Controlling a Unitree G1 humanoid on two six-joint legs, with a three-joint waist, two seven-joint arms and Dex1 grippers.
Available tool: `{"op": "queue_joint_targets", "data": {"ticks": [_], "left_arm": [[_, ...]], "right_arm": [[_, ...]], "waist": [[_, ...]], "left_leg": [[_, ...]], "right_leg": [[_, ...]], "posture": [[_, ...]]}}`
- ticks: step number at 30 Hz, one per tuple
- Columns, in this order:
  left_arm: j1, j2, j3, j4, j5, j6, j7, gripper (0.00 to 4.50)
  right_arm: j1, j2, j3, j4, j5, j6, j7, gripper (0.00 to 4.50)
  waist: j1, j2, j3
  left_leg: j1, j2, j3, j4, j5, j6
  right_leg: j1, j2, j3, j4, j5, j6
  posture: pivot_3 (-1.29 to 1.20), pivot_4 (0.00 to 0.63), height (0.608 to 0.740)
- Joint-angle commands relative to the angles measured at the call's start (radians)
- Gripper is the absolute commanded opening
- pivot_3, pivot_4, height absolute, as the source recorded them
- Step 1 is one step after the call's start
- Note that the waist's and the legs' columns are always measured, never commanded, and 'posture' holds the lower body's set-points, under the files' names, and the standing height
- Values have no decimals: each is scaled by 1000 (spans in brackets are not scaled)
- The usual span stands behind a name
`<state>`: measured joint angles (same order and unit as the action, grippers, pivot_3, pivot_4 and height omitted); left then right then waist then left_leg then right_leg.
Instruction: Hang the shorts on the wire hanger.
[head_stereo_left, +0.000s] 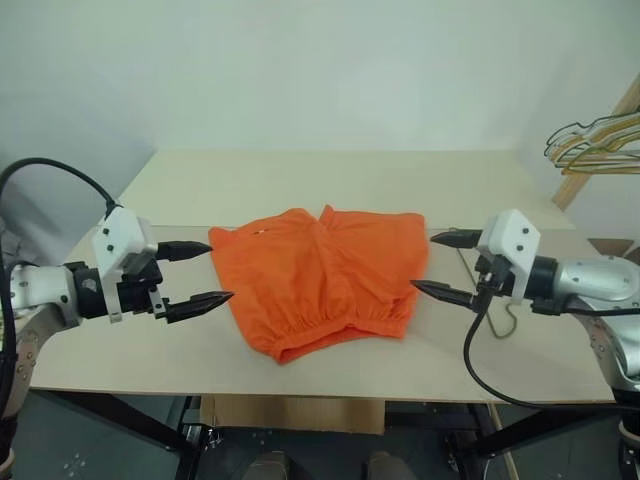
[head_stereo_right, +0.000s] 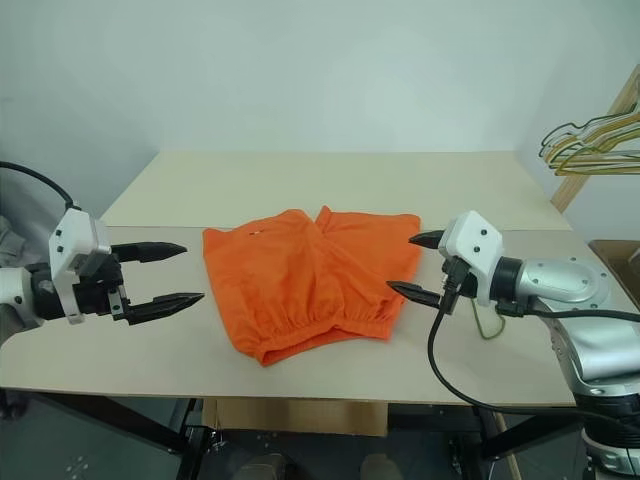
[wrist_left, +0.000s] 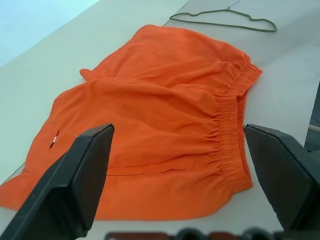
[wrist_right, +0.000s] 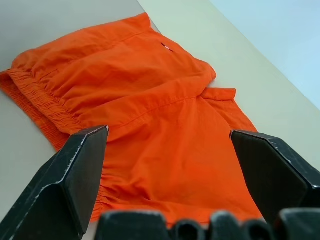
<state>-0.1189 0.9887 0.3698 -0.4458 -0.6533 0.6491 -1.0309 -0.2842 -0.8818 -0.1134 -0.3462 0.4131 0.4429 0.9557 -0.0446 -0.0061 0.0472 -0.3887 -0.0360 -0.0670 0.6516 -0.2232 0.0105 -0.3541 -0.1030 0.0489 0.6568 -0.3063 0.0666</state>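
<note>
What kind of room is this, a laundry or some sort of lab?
Probably a lab or test room: a bare pale table against a blank wall, holding just orange shorts and a wire hanger, with more hangers on a wooden rack.

The right claw (head_stereo_left: 440, 265) hides most of the wire hanger (head_stereo_left: 508, 318) on the table.

The shorts (head_stereo_left: 320, 280) lie flat at the middle of the surface (head_stereo_left: 330, 180), waistband toward the near edge at six o'clock and leg openings toward twelve. At nine o'clock from them the left gripper (head_stereo_left: 198, 273) hangs over the surface, just beside their edge, apart from it. At three o'clock the right gripper (head_stereo_left: 442, 265) is just beside the opposite edge. The wire hanger (wrist_left: 225, 19) lies on the surface at three o'clock, behind that gripper. A cluster of hangers (head_stereo_left: 595, 145) sits off the surface at two o'clock.
</note>
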Motion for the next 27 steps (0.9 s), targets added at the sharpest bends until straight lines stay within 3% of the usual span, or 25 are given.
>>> {"op": "queue_joint_targets", "data": {"ticks": [1, 9, 13, 20, 27], "left_arm": [[-20, 8, 15, -9, -8, -28, -7, 4484], [-36, 24, -7, -10, -6, -18, -9, 4484], [-88, 40, -41, 4, -36, -32, -84, 4484], [-165, 13, -95, 65, -43, -69, -156, 4484], [-229, -4, -155, 125, -13, -95, -186, 4484]], "right_arm": [[-2, -10, -38, -31, 3, -17, -7, 4500], [1, -6, -36, -38, 3, -13, -19, 4500], [-26, 2, 4, -84, -7, 9, -44, 4500], [-104, 64, 262, -202, -146, 70, -127, 4500], [-202, 146, 511, -119, -340, -30, -87, 4500]], "waist": [[0, 0, 0], [1, 0, 0], [0, 0, 0], [-26, -1, 0], [-59, -2, 0]], "left_leg": [[0, 0, 0, 0, 0, 0], [0, 0, 0, 0, 0, 0], [0, 0, 0, 0, 0, 0], [0, 2, 1, 0, 0, 0], [-1, 1, 1, 0, 0, 0]], "right_leg": [[0, 0, 0, 0, 0, 0], [0, 0, 0, 0, 0, 0], [0, 0, 0, 0, 0, 0], [-1, 2, 0, 0, 0, 0], [-2, 2, 1, 1, 0, 0]], "posture": [[-72, 5, 740], [-77, 10, 740], [-100, 4, 740], [-164, 2, 740], [-188, 0, 740]]}}
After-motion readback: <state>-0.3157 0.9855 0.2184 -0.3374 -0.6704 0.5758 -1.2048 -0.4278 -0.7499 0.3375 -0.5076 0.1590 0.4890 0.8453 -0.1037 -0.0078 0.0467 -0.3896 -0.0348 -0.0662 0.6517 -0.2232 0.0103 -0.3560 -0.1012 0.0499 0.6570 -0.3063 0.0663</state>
